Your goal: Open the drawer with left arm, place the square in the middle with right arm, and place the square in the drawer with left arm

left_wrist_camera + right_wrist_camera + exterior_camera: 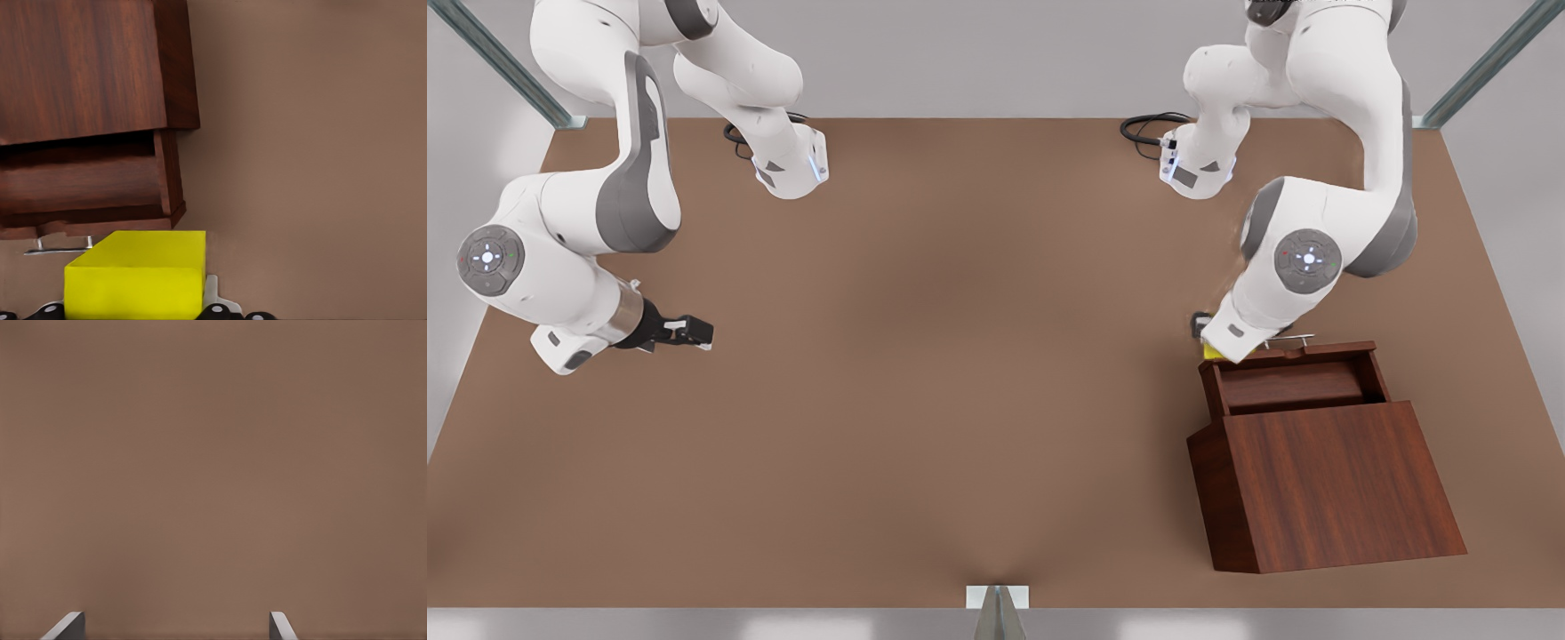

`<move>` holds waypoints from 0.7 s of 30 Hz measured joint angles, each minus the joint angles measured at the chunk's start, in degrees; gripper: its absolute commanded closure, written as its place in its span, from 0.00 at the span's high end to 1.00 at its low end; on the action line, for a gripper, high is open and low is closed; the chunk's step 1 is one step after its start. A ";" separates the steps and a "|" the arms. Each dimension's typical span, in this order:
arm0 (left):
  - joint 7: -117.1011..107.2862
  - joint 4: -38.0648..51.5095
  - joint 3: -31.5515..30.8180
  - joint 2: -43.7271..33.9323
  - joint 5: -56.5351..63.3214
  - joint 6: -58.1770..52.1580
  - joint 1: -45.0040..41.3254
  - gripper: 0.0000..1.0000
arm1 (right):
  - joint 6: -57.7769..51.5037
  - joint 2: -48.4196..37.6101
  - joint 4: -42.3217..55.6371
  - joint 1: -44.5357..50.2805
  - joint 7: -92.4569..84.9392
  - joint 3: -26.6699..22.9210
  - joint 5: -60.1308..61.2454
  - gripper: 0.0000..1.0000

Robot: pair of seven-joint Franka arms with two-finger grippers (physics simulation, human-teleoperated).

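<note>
A: Starting at the front view's left, what is that arm doing?

B: It waits over bare tabletop point(925, 356). That is the right gripper point(694, 332), and its own wrist view shows two fingertips point(65, 628) set wide apart with nothing between them.

A: And over at the front view's right?

B: The left gripper point(137, 313) hangs just beside the front edge of the drawer point(1294, 382), near its silver handle point(57, 248). The drawer is pulled out of the cabinet point(1325, 489) and looks empty. The square point(137, 280) sits between the fingers, which are closed against its sides.

A: How should the square handle?

B: I'd judge it light and rigid, with flat faces that give the pads a square seat. The finish looks smooth, so it may slip under a loose grip. Holding opposite faces near the middle seems right, and it shouldn't crush.
</note>
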 measured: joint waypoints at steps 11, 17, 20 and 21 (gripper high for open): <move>1.30 -10.79 0.00 4.26 -0.59 16.24 13.17 0.72 | -0.29 0.09 -0.18 -0.03 0.00 0.00 0.00 1.00; 3.45 -13.79 0.25 5.81 -0.08 19.69 14.52 0.73 | -0.45 0.02 -0.27 -0.12 -0.11 0.00 0.00 1.00; 5.46 -15.16 0.34 5.85 0.57 19.58 14.58 0.74 | -0.98 0.00 -0.33 -0.20 -0.18 -0.05 0.00 1.00; 5.87 -15.67 0.44 5.66 0.99 19.49 15.25 0.74 | -0.98 0.01 -0.30 -0.23 -0.18 -0.04 0.00 1.00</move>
